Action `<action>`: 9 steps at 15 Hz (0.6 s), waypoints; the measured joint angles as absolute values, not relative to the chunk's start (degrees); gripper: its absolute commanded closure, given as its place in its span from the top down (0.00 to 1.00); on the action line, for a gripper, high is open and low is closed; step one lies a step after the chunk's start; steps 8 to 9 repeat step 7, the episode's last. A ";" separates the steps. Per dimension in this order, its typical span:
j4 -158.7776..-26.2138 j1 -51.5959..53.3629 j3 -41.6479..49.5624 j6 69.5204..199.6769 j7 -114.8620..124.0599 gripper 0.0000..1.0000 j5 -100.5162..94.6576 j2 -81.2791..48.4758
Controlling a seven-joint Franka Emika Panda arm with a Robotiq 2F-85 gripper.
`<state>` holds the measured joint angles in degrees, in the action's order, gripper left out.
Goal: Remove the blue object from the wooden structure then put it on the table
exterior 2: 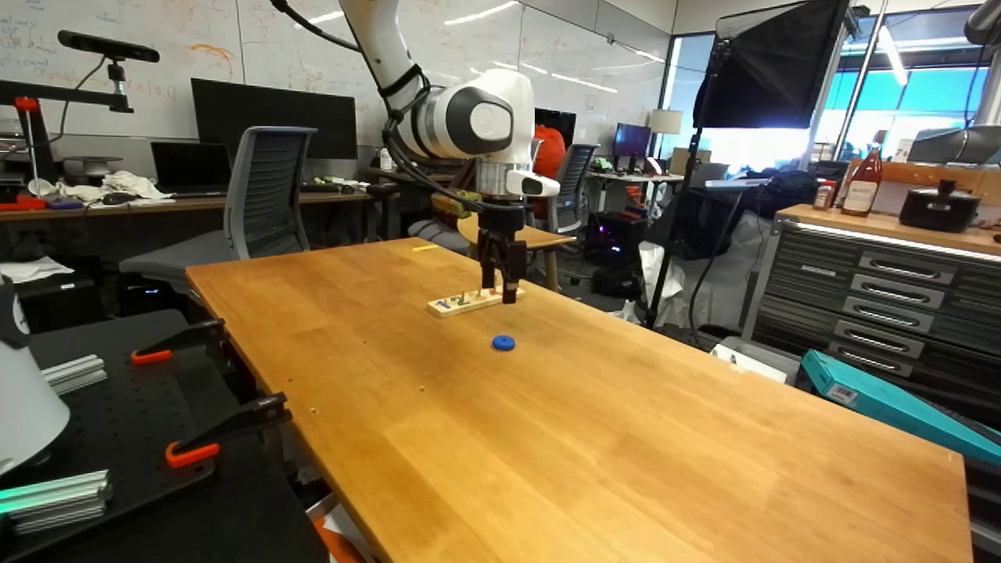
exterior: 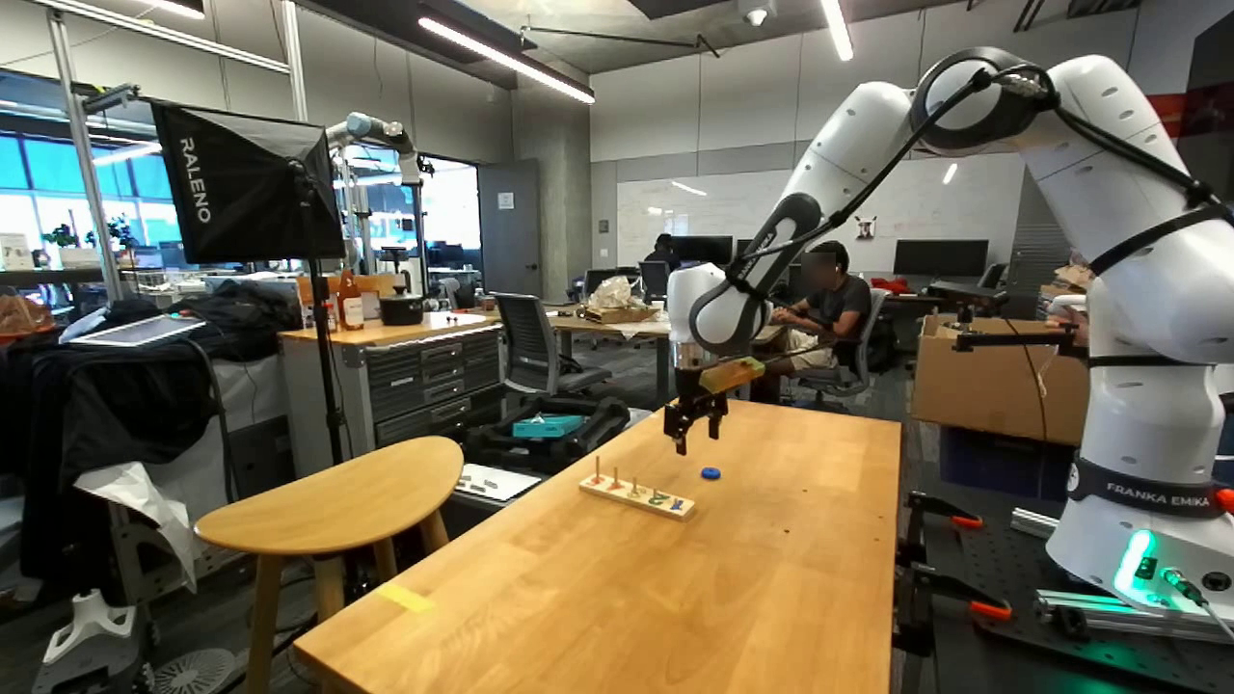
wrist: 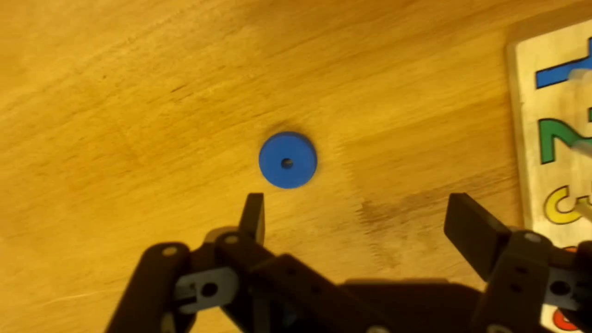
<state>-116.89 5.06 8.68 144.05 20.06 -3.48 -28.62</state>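
Hanging above the bench (exterior 2: 665, 453), the tool (wrist: 355, 199) has its 2 jaws parted wide, with nothing held between them. Lower down, the blue disc (wrist: 299, 159) lies flat on the bench, apart from the wooden strip (exterior 2: 471, 303), which sits farther back in an exterior view with no blue disc to be seen on it. By that layout, the 2 steps, removing and setting down, look done; probably all that is left is to draw the tool away.
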 measured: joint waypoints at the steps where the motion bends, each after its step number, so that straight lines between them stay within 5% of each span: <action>1: -117.44 5.46 8.40 142.04 19.72 1.00 -3.77 -26.93; 9: -122.17 5.78 6.14 134.12 17.42 1.00 -4.17 -18.06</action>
